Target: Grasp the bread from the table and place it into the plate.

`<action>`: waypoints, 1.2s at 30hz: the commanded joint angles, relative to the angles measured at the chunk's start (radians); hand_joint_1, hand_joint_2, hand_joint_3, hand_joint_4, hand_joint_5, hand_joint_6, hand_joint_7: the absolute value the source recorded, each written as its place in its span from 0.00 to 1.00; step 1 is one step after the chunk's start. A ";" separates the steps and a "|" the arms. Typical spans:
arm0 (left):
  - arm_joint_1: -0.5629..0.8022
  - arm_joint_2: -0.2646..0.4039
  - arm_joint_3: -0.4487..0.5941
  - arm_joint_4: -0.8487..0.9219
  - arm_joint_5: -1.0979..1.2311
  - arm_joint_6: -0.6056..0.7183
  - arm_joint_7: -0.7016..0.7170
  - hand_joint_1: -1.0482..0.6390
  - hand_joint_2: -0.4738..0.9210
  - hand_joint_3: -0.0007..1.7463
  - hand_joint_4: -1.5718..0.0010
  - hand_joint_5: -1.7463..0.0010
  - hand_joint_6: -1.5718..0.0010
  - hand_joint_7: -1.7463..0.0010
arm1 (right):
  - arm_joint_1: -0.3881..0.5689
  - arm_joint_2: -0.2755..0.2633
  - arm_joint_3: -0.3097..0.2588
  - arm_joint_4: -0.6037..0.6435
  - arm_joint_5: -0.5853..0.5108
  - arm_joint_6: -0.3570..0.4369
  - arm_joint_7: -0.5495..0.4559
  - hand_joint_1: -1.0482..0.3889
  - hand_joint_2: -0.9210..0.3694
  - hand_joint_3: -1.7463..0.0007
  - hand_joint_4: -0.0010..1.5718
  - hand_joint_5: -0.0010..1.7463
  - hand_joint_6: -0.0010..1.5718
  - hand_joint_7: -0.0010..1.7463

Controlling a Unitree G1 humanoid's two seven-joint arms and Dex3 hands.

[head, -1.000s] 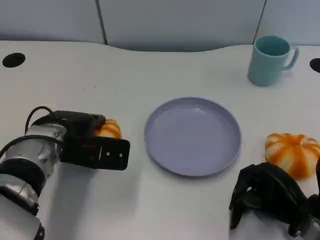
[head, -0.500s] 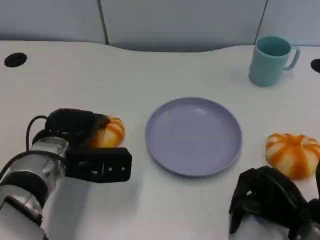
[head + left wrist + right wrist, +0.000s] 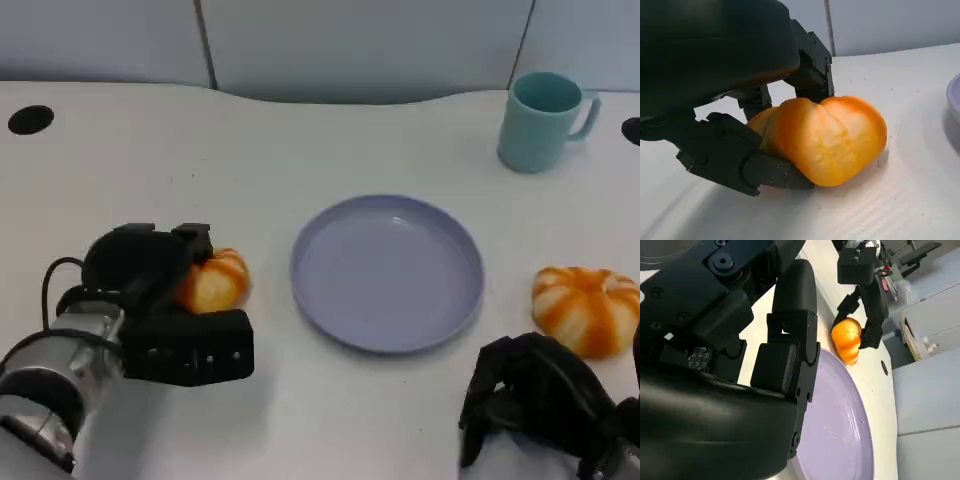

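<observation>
Item: bread (image 3: 213,281), on table (image 3: 300,140) just left of plate (image 3: 388,272). Clasped by left hand (image 3: 165,300), fingers (image 3: 747,165) closed round it; plate lies to its right. Right hand (image 3: 535,400): curled, nothing held, farther off.

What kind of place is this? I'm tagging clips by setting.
Probably a lab or office test bench, not a home kitchen: a plain white table with cable holes, grey partition panels behind it, and only a plate, mug and bread laid out.
</observation>
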 commanded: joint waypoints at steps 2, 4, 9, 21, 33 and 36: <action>0.009 0.040 0.022 -0.008 -0.012 -0.056 0.073 0.49 0.88 0.45 0.45 0.00 0.60 0.00 | -0.005 -0.010 -0.005 0.031 0.004 0.002 -0.003 0.00 0.30 1.00 1.00 0.36 1.00 0.26; 0.007 0.044 0.026 -0.011 -0.011 -0.065 0.089 0.49 0.84 0.49 0.44 0.00 0.60 0.00 | -0.008 -0.009 -0.004 0.034 0.004 0.004 -0.003 0.00 0.30 1.00 1.00 0.36 1.00 0.26; -0.009 0.059 0.062 -0.043 -0.034 -0.124 0.131 0.53 0.76 0.58 0.45 0.00 0.60 0.00 | -0.018 -0.004 -0.009 0.063 0.010 -0.018 0.014 0.00 0.30 1.00 1.00 0.35 1.00 0.26; -0.031 0.025 0.111 -0.120 -0.075 -0.227 0.168 0.53 0.70 0.57 0.46 0.00 0.59 0.00 | 0.001 -0.012 0.007 0.036 0.002 -0.022 0.014 0.00 0.29 0.99 1.00 0.34 1.00 0.25; -0.102 -0.028 0.052 -0.197 -0.034 -0.369 0.124 0.50 0.63 0.80 0.41 0.00 0.53 0.00 | 0.011 -0.013 0.013 0.014 -0.002 0.001 0.003 0.00 0.30 1.00 1.00 0.34 1.00 0.25; -0.119 -0.048 0.034 -0.200 -0.025 -0.370 0.084 0.48 0.65 0.76 0.39 0.00 0.51 0.00 | 0.013 -0.011 0.013 0.010 -0.001 -0.001 0.002 0.00 0.29 0.99 1.00 0.35 1.00 0.25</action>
